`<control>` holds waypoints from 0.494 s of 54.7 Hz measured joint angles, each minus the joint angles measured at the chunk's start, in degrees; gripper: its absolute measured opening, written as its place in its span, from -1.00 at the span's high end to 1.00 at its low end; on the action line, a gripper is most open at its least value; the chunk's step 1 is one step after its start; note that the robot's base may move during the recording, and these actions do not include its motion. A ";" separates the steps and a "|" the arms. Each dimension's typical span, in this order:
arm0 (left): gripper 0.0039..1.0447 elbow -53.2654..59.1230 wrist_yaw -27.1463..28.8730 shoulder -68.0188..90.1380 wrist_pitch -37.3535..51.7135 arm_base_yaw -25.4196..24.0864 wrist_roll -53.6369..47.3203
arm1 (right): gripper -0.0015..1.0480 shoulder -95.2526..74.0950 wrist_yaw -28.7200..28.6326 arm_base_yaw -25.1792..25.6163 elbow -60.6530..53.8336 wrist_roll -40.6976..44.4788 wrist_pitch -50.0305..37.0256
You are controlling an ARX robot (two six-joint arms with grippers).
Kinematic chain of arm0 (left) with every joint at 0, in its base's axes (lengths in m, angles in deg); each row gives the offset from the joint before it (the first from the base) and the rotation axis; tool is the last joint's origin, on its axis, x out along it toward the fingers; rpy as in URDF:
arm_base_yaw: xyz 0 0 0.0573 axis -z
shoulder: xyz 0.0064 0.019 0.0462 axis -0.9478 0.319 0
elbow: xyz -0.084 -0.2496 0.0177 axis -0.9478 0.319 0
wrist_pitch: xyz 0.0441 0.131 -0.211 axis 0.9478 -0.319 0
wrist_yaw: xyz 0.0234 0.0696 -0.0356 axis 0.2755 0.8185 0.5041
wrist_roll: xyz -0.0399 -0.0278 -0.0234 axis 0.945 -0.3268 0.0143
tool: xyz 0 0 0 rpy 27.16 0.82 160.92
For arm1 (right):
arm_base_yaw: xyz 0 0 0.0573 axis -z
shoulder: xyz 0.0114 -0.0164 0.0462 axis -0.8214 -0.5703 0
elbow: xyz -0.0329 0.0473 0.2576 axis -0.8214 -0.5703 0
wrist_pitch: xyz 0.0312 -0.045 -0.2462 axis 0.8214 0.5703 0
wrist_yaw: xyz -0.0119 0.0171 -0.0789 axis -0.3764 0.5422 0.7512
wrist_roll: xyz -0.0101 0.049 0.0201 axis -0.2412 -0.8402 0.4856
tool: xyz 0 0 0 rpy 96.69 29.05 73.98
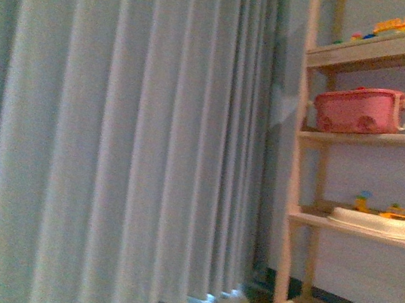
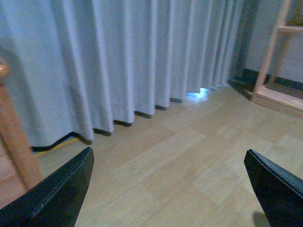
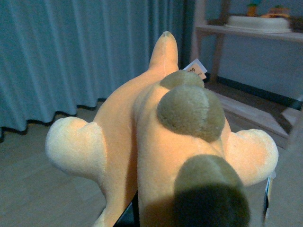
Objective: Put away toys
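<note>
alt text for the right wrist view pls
A soft orange-yellow plush toy with rounded olive-brown bumps fills most of the view, very close to the camera. Behind it hang grey-blue pleated curtains, and beside them a pale wooden shelf unit holds a shallow white tray.

Your left gripper shows as two black fingers, spread wide apart close to the camera. Beyond them you see a pale wood-pattern floor running up to a pleated grey-blue curtain. A yellow cable peeks from under the hem, and a patch of bluish light glows there too. A wooden shelf frame stands past the curtain's far end. A wooden post rises just beside one finger.
</note>
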 joint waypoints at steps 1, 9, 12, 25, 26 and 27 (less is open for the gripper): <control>-0.88 0.00 0.00 0.00 0.00 0.00 0.00 | 0.86 0.02 0.00 -0.02 0.00 0.00 0.00; -0.88 0.00 0.04 -0.02 0.00 0.00 0.00 | 0.86 0.02 0.00 0.00 0.00 0.00 0.00; -0.88 0.00 0.02 0.00 0.00 0.00 0.02 | 0.86 0.02 0.00 0.00 0.00 0.00 0.00; -0.88 0.00 0.00 0.00 0.00 0.00 0.02 | 0.86 0.00 0.04 0.00 0.00 0.00 0.00; -0.88 0.00 0.02 -0.04 0.00 0.00 0.00 | 0.86 0.00 0.09 0.00 0.00 0.00 0.00; -0.88 0.00 0.04 -0.04 0.00 0.00 0.02 | 0.86 0.02 0.09 0.00 0.00 0.00 0.00</control>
